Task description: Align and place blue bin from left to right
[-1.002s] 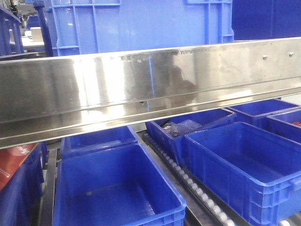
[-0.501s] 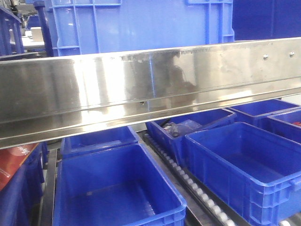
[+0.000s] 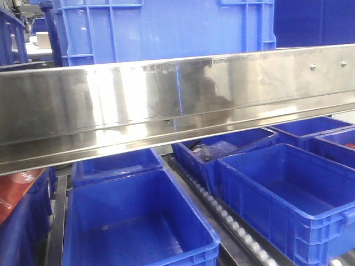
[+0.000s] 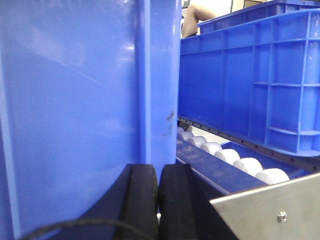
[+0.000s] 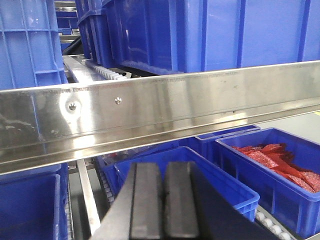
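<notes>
Both grippers closed, holding nothing.
Left gripper (image 4: 158,200) has its black fingers (image 4: 142,200) pressed together, pointing forward and level; right gripper (image 5: 162,200) likewise, its fingers (image 5: 146,200) side by side with a thin seam between.

We see the steel rail (image 3: 177,105) barring the front; the blue bin (image 4: 75,100) crowds the left gripper (image 4: 158,200).

This is looking like a warehouse or factory storage line. A flow rack is filling the view: a stainless steel rail (image 3: 177,105) is running across its front, white rollers (image 3: 233,221) are lining the sloping lanes, and rows of royal-blue plastic bins (image 3: 288,194) are sitting on them, one holding red packets (image 5: 272,155). Larger crates (image 3: 166,27) are standing on the upper level.
</notes>
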Controlling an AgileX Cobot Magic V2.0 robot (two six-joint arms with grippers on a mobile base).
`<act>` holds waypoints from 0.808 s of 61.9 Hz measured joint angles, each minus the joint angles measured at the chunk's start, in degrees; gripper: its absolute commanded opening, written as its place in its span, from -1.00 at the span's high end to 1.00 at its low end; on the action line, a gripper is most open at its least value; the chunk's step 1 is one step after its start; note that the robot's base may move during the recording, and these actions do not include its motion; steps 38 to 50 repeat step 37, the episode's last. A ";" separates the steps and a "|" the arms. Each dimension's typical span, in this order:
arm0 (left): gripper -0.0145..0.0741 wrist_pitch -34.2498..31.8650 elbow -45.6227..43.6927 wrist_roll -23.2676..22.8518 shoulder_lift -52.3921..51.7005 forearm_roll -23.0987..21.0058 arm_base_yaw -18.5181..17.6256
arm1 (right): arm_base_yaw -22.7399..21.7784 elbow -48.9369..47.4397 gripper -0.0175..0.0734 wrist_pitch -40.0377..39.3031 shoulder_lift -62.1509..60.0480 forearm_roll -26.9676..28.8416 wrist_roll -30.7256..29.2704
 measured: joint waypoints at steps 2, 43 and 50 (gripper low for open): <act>0.67 0.00 0.00 0.00 0.00 0.00 0.00 | 0.00 0.00 0.79 0.00 0.00 0.00 0.00; 0.67 0.00 0.00 0.00 0.00 0.00 0.00 | 0.00 0.00 0.79 0.00 0.00 0.00 0.00; 0.67 0.00 0.00 0.00 0.00 0.00 0.00 | 0.00 0.00 0.79 0.00 0.00 0.00 0.00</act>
